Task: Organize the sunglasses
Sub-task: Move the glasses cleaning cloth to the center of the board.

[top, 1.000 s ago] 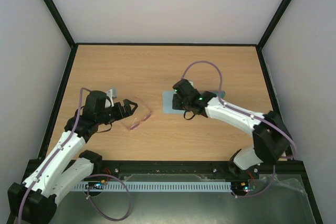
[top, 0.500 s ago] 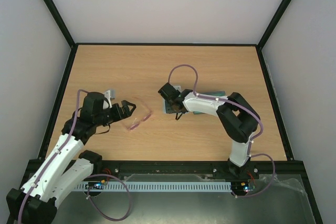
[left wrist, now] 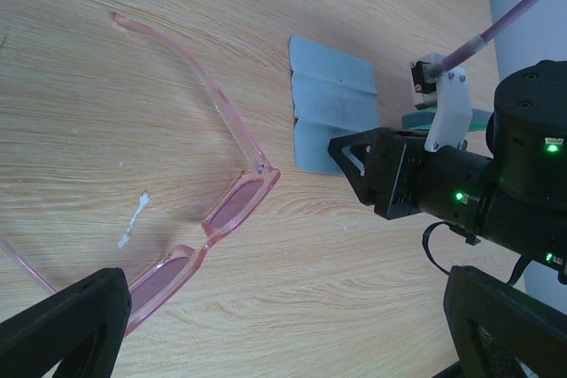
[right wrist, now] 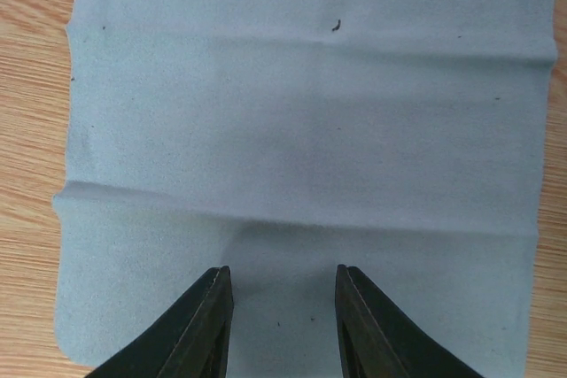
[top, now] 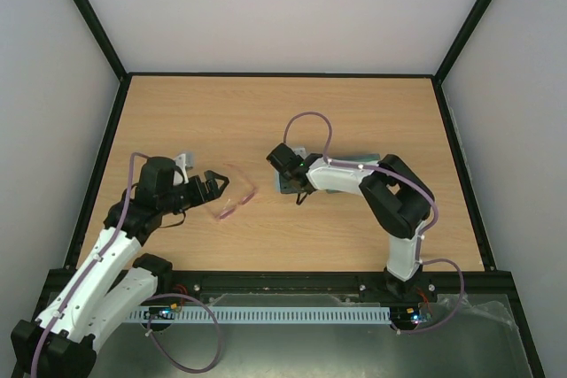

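Observation:
The pinkish-red sunglasses (top: 236, 203) lie on the wooden table with their arms unfolded; they also show in the left wrist view (left wrist: 221, 212). My left gripper (top: 209, 185) is open and empty, just left of them, its fingers (left wrist: 66, 325) wide apart. The light-blue cloth (top: 286, 187) lies flat at the table's middle and fills the right wrist view (right wrist: 301, 112). My right gripper (top: 284, 164) is open directly over the cloth, its fingertips (right wrist: 210, 320) close above it. A strip of the case (top: 365, 158) shows behind the right arm.
The wooden table has a black raised rim (top: 106, 157) and white walls around it. A small white scrap (left wrist: 133, 219) lies on the wood by the sunglasses. The right arm's forearm (top: 341, 174) stretches across the table's middle.
My right gripper has moved left across the cloth toward its left part, and the right arm has folded in. My left arm has barely moved.

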You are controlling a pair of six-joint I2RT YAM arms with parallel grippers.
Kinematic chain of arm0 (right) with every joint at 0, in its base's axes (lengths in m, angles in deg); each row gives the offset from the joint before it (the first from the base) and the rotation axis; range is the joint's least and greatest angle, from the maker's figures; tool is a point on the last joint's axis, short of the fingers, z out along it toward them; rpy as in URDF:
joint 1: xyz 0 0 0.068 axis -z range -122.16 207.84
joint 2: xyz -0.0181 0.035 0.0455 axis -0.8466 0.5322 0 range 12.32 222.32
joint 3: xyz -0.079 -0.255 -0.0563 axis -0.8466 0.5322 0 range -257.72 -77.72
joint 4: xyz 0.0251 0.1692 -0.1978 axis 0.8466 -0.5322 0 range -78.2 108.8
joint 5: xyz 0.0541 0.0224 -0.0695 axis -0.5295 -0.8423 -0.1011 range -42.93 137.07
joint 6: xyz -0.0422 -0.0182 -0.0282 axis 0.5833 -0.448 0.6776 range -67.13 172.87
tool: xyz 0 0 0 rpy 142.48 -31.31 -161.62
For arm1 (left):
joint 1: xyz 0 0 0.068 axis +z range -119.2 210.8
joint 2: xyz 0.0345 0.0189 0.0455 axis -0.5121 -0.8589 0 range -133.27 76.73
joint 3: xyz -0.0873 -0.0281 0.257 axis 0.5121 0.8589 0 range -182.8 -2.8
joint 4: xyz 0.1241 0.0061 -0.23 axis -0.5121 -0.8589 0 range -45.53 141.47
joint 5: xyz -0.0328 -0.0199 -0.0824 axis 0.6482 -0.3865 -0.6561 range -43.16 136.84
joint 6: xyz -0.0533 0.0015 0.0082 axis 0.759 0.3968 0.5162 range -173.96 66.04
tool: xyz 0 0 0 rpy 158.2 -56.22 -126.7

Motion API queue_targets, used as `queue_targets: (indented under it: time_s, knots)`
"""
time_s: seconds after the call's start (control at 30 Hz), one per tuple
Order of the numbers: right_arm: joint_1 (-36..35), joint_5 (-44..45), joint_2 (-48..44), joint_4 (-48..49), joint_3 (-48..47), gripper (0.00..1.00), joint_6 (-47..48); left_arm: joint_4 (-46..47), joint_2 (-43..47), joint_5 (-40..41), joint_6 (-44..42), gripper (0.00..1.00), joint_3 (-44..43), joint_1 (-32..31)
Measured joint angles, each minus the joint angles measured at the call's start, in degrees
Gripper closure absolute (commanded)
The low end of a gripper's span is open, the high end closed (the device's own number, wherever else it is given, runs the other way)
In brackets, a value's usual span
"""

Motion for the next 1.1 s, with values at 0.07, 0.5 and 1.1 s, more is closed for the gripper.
queue_targets:
  time_s: [0.07, 0.5, 1.1]
  knots:
    - [-0.2, 0.1, -0.3, 0.7, 0.6, 0.64, -0.1, 0.0, 0.2, 0.0, 0.0, 0.01, 0.0, 0.0]
    - [-6.7, 3.6, -3.8, 7.1, 7.7, 0.63, -6.1, 0.0, 2.0, 0.0, 0.1, 0.00, 1.5, 0.0]
    - [-20.9, 4.3, -12.7, 6.6, 17.7, 0.60, -19.0, -1.0, 6.6, -0.7, 0.4, 0.00, 3.0, 0.0]
